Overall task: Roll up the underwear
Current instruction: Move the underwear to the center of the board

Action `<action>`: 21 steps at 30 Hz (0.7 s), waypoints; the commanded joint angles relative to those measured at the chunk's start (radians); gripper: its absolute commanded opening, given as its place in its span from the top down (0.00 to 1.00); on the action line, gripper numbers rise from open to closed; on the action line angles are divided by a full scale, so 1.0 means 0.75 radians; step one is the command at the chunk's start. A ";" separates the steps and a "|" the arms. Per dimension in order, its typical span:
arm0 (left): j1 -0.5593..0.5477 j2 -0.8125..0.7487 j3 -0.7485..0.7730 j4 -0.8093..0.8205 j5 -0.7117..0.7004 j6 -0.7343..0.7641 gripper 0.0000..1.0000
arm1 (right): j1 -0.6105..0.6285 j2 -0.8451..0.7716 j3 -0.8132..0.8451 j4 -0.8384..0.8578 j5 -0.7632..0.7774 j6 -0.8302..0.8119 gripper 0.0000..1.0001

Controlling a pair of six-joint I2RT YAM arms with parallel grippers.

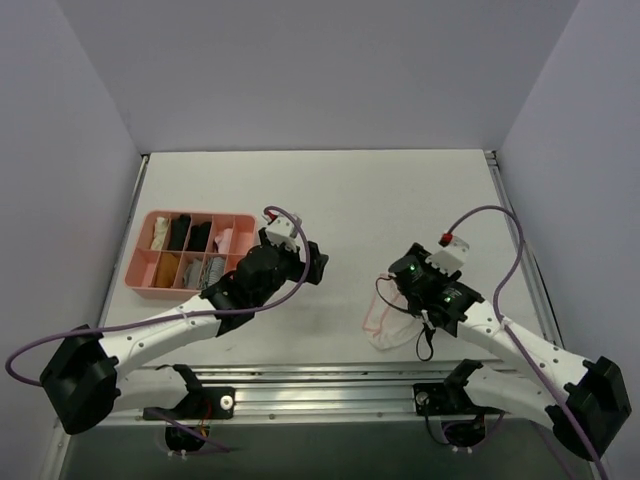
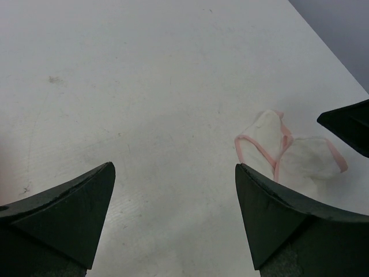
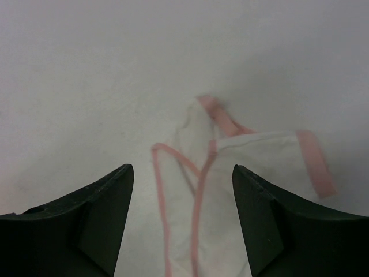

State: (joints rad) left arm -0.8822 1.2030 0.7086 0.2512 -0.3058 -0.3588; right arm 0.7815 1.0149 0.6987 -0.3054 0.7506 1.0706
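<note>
The underwear (image 1: 384,322) is a small white garment with pink-red edge trim, lying crumpled flat on the white table near the front right. My right gripper (image 1: 400,296) hovers just over it, open and empty. In the right wrist view the underwear (image 3: 230,173) lies between and ahead of the spread fingers of the right gripper (image 3: 181,173). My left gripper (image 1: 317,265) is open and empty, to the left of the garment. In the left wrist view the left gripper (image 2: 173,173) is over bare table, with the underwear (image 2: 288,153) to its right.
A pink divided tray (image 1: 140,262) with black, beige and grey rolled garments stands at the left. A dark tip of the right gripper (image 2: 349,124) shows at the right edge of the left wrist view. Walls close in the table on three sides.
</note>
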 commanded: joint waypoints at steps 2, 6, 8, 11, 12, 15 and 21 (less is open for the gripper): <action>-0.010 0.028 0.014 0.113 0.099 0.049 0.05 | -0.209 -0.079 -0.156 0.084 -0.234 -0.014 0.38; -0.010 0.112 0.065 0.084 0.134 0.053 0.04 | -0.313 -0.030 -0.222 0.174 -0.264 -0.100 0.39; -0.010 0.124 0.076 0.082 0.154 0.055 0.03 | -0.361 0.035 -0.240 0.274 -0.354 -0.133 0.44; -0.010 0.137 0.080 0.090 0.175 0.059 0.03 | -0.416 0.125 -0.250 0.358 -0.403 -0.168 0.45; -0.010 0.139 0.080 0.086 0.170 0.063 0.03 | -0.424 0.142 -0.250 0.372 -0.404 -0.176 0.46; -0.010 0.137 0.082 0.084 0.164 0.065 0.03 | -0.453 0.197 -0.263 0.439 -0.438 -0.202 0.46; -0.010 0.153 0.086 0.080 0.162 0.067 0.02 | -0.469 0.240 -0.304 0.513 -0.481 -0.198 0.48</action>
State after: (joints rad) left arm -0.8841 1.3113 0.7261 0.2806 -0.1963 -0.3267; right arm 0.4370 1.1889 0.4835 0.0330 0.4000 0.9344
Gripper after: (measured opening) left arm 0.972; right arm 0.525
